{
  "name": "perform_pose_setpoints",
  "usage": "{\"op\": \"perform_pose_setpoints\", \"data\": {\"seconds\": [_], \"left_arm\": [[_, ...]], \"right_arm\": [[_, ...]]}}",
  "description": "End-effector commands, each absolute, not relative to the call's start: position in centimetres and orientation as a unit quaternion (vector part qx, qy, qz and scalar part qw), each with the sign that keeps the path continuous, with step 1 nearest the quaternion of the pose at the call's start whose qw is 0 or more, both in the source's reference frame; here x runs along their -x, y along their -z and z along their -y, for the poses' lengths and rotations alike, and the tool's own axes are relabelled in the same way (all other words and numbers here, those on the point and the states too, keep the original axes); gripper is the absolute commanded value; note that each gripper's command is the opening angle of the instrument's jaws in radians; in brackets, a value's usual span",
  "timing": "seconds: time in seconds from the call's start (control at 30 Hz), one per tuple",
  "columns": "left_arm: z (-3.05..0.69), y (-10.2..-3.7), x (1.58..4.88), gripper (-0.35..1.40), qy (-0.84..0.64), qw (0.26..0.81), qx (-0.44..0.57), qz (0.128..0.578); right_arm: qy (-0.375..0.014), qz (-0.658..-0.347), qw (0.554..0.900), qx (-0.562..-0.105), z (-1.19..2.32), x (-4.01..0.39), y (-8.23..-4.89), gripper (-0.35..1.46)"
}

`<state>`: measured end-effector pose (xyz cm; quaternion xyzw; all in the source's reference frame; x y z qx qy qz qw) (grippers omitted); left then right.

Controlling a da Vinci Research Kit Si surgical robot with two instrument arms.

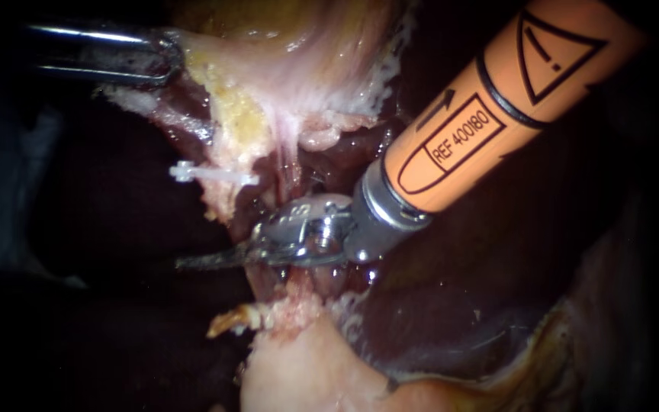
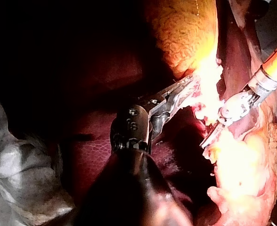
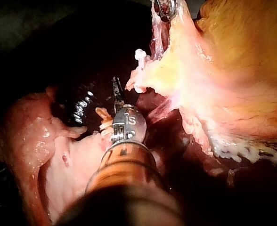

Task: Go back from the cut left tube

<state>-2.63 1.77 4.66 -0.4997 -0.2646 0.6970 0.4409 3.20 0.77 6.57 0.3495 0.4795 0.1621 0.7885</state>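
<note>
My right instrument (image 1: 192, 262) comes in on an orange shaft from the upper right. Its thin blades lie together, pointing left across the gap between the two cut ends of the tube. The upper stump carries a white clip (image 1: 211, 175), also seen as the clip (image 3: 139, 55) ahead of the blades (image 3: 116, 92). The lower stump (image 1: 280, 309) is pale and frayed, just under the blades. My left instrument (image 1: 168, 57) is at the upper left, its jaws shut on the edge of the pale yellow gallbladder tissue (image 1: 291, 53), holding it up; the grip shows at the jaws' hold (image 2: 188, 89).
Dark red liver (image 1: 467, 297) lies around and behind the tube. A pale fatty mound (image 1: 306, 378) sits below the lower stump. In the left wrist view, grey cloth (image 2: 16, 165) lies beside the left shaft, and my right instrument (image 2: 210, 140) reaches in opposite.
</note>
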Motion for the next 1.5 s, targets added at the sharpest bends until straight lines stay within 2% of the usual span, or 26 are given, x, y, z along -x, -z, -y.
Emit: {"op": "perform_pose_setpoints", "data": {"seconds": [0.03, 0.07, 0.1, 0.13, 0.17, 0.23, 0.27, 0.33, 0.57, 0.63, 0.83, 0.97, 1.27, 1.5], "left_arm": [[-1.77, -4.66, 2.62, -0.35, -0.697, 0.441, 0.5, 0.265], [-1.77, -4.66, 2.62, -0.35, -0.697, 0.441, 0.5, 0.265], [-1.77, -4.66, 2.62, -0.35, -0.697, 0.441, 0.5, 0.265], [-1.77, -4.66, 2.62, -0.35, -0.697, 0.441, 0.5, 0.265], [-1.77, -4.66, 2.62, -0.35, -0.697, 0.441, 0.5, 0.265], [-1.77, -4.66, 2.62, -0.35, -0.697, 0.44, 0.5, 0.265], [-1.78, -4.66, 2.62, -0.35, -0.697, 0.44, 0.5, 0.265], [-1.78, -4.67, 2.61, -0.35, -0.697, 0.44, 0.5, 0.265], [-1.79, -4.68, 2.6, -0.35, -0.697, 0.44, 0.5, 0.265], [-1.79, -4.68, 2.59, -0.35, -0.697, 0.44, 0.5, 0.266], [-1.79, -4.69, 2.58, -0.35, -0.697, 0.439, 0.5, 0.266], [-1.79, -4.69, 2.57, -0.35, -0.697, 0.439, 0.5, 0.266], [-1.79, -4.69, 2.57, -0.35, -0.697, 0.439, 0.5, 0.266], [-1.79, -4.69, 2.57, -0.35, -0.697, 0.439, 0.5, 0.266]], "right_arm": [[-0.174, -0.474, 0.786, -0.357, -0.76, -3.21, -6.57, -0.35], [-0.175, -0.473, 0.784, -0.361, -0.76, -3.21, -6.56, -0.35], [-0.171, -0.473, 0.783, -0.366, -0.75, -3.22, -6.56, -0.21], [-0.171, -0.473, 0.783, -0.366, -0.74, -3.23, -6.55, 0.24], [-0.17, -0.473, 0.783, -0.367, -0.73, -3.24, -6.54, 0.59], [-0.171, -0.478, 0.78, -0.367, -0.69, -3.29, -6.54, 1.09], [-0.171, -0.481, 0.778, -0.366, -0.68, -3.31, -6.54, 1.21], [-0.172, -0.487, 0.774, -0.366, -0.66, -3.36, -6.55, 1.31], [-0.176, -0.488, 0.774, -0.364, -0.64, -3.34, -6.56, 1.41], [-0.163, -0.494, 0.775, -0.358, -0.62, -3.27, -6.53, 1.41], [-0.122, -0.522, 0.806, -0.253, -0.58, -2.76, -6.28, 1.43], [-0.1, -0.528, 0.817, -0.211, -0.66, -2.36, -6.12, 1.43], [-0.1, -0.52, 0.83, -0.175, -0.85, -1.48, -5.92, 1.45], [-0.106, -0.492, 0.849, -0.16, -1.03, -0.98, -5.87, 1.43]]}}
